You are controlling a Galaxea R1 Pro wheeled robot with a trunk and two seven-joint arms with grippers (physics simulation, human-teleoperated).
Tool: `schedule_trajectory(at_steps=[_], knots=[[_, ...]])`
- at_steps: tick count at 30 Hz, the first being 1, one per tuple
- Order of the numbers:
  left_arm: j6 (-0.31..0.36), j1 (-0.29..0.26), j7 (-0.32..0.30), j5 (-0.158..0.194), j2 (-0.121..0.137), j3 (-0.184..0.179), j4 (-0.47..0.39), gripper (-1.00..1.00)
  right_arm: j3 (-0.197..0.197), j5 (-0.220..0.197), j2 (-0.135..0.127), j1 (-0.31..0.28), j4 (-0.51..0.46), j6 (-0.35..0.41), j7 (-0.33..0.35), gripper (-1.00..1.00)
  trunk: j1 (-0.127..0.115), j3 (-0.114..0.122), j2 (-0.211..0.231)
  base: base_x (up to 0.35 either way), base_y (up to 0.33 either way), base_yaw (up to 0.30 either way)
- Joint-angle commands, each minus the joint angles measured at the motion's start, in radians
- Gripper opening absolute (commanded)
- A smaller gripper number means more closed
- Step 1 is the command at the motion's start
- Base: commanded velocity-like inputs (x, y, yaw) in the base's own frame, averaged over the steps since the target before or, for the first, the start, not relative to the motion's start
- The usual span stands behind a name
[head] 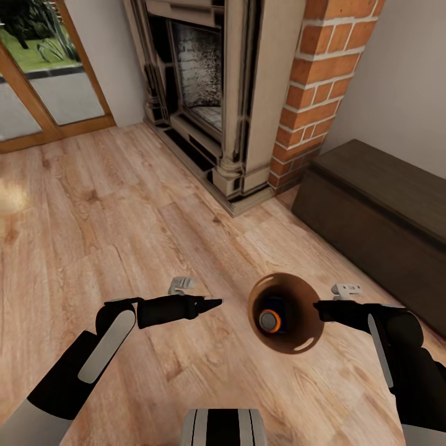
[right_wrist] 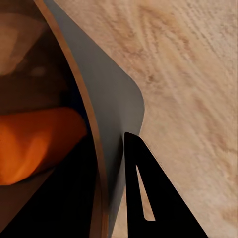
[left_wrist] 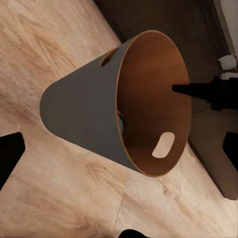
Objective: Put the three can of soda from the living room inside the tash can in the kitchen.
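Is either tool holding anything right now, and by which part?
The right tool grips the bin by its rim, one finger inside, one outside. An orange can lies inside. The left tool holds nothing.

No lettering, brand, number or sign can be read anywhere in these views. The orange soda can (head: 271, 321) lying inside the round brown bin (head: 303, 296) shows its silvery top and orange side, with no legible label.
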Motion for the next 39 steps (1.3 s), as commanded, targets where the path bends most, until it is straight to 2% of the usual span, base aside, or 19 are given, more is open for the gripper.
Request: schedule_trajectory(at_steps=[1, 21, 39], knots=[[0.0, 0.0, 0.0, 0.0, 0.0, 0.0, 0.0, 1.0, 0.0, -0.028, 0.0, 0.0, 0.0, 0.006, 0.006, -1.0, 0.0, 0.0, 0.0, 0.0, 0.0, 0.28], [0.0, 0.0, 0.0, -0.006, 0.0, -0.005, 0.003, 1.0, 0.001, -0.028, 0.001, 0.0, 0.0, 0.006, 0.006, -1.0, 0.0, 0.0, 0.0, 0.0, 0.0, 0.292], [0.0, 0.0, 0.0, -0.007, 0.001, -0.004, 0.006, 1.0, 0.002, -0.028, 0.002, 0.0, 0.0, 0.006, 0.007, -1.0, 0.0, 0.024, 0.0, 0.0, 0.0, 0.157]])
